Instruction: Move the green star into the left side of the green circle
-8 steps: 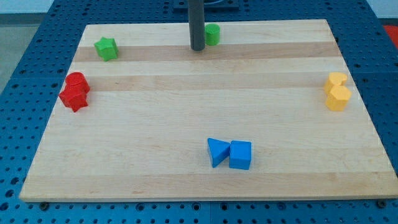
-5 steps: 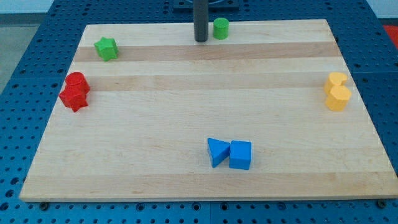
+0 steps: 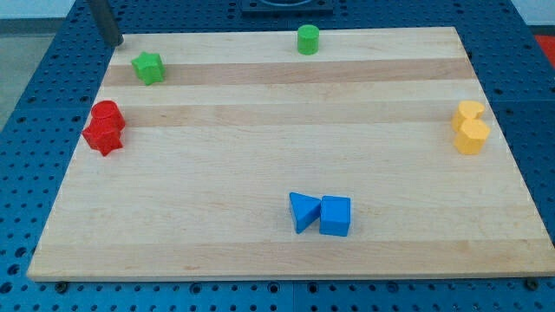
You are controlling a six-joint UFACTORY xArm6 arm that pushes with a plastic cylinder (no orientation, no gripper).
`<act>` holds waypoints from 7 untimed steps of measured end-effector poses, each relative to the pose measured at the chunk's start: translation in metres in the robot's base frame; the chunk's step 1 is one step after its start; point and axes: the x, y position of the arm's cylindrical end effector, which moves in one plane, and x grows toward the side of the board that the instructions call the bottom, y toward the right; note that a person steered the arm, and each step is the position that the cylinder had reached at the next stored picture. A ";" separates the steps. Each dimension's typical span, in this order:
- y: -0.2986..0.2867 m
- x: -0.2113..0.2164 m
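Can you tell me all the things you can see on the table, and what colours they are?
green star: 1, green, top left of the board
green circle: 1, green, top edge, near the middle
red blocks: 2, red, left edge, touching
yellow blocks: 2, yellow, right edge, touching
blue triangle: 1, blue, bottom middle
blue cube: 1, blue, right beside the triangle
wooden board: 1, light wood, on a blue pegboard table
my tip: 1, dark rod, at the board's top left corner, up-left of the green star
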 end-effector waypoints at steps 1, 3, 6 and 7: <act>0.000 0.036; 0.001 0.095; 0.091 0.090; 0.046 0.090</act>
